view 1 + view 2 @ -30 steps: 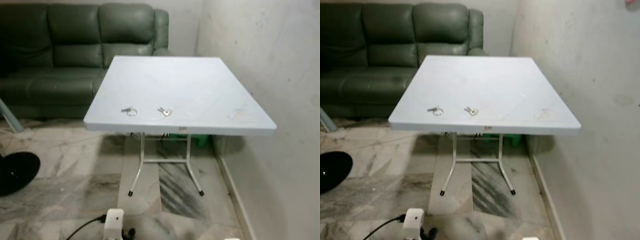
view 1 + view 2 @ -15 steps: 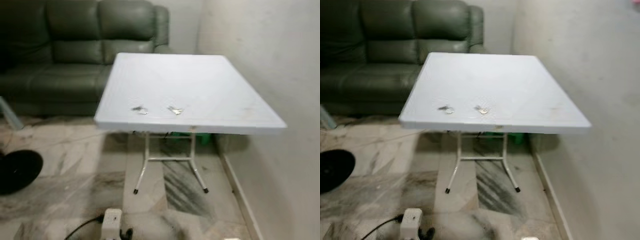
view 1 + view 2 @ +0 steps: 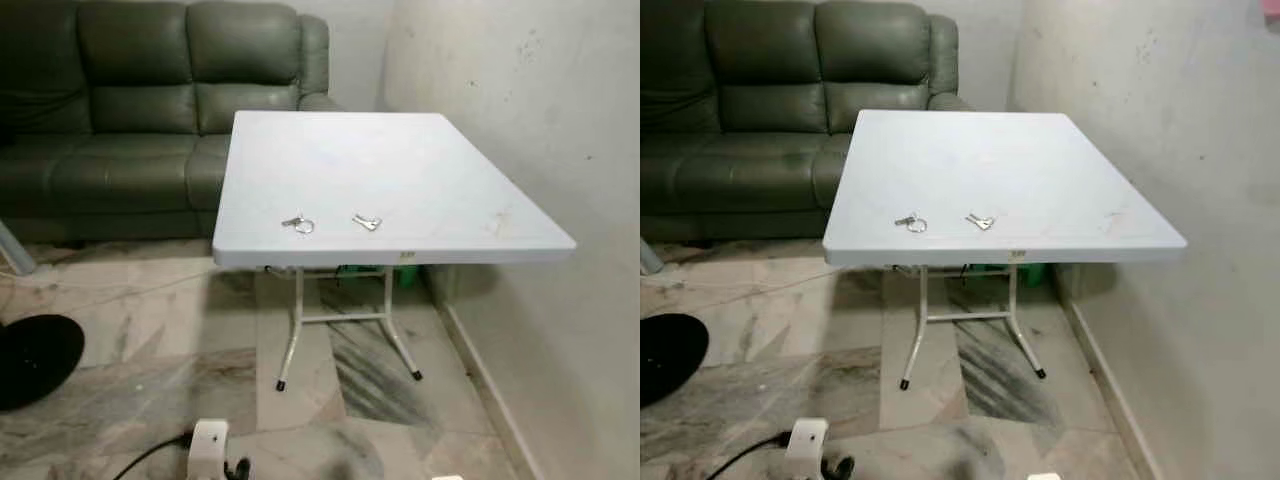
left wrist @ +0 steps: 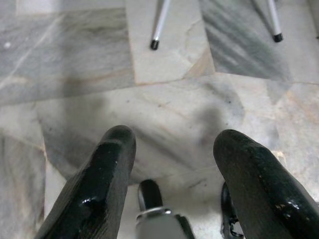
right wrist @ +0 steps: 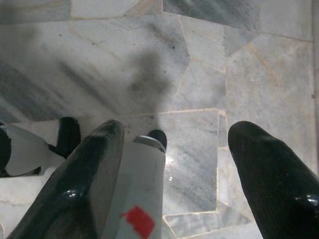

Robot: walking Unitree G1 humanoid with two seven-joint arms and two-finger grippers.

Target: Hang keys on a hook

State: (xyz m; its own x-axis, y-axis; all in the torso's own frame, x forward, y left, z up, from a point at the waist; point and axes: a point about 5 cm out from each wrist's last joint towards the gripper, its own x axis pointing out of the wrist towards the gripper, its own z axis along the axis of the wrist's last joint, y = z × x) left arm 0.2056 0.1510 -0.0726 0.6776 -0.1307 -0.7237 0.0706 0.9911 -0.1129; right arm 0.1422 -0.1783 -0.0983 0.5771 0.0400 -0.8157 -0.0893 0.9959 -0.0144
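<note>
Now the desk sits further right and sharper than half a second ago, when it was blurred, so the camera has moved and nothing on the desk (image 3: 420, 170) has shifted. Two sets of keys lie near its front edge: a key on a ring (image 3: 298, 223) and, a little apart on its right, a loose pair of keys (image 3: 366, 222). A green sofa (image 3: 120, 110) stands behind the desk and a wall (image 3: 520, 110) runs along the right. Both arms hang low over the marble floor (image 4: 164, 114). The left end effector (image 4: 174, 149) points down with its two black fingers (image 4: 107, 169) spread apart and empty; the right end effector (image 5: 172, 149) does likewise, fingers (image 5: 271, 169) wide and holding nothing
</note>
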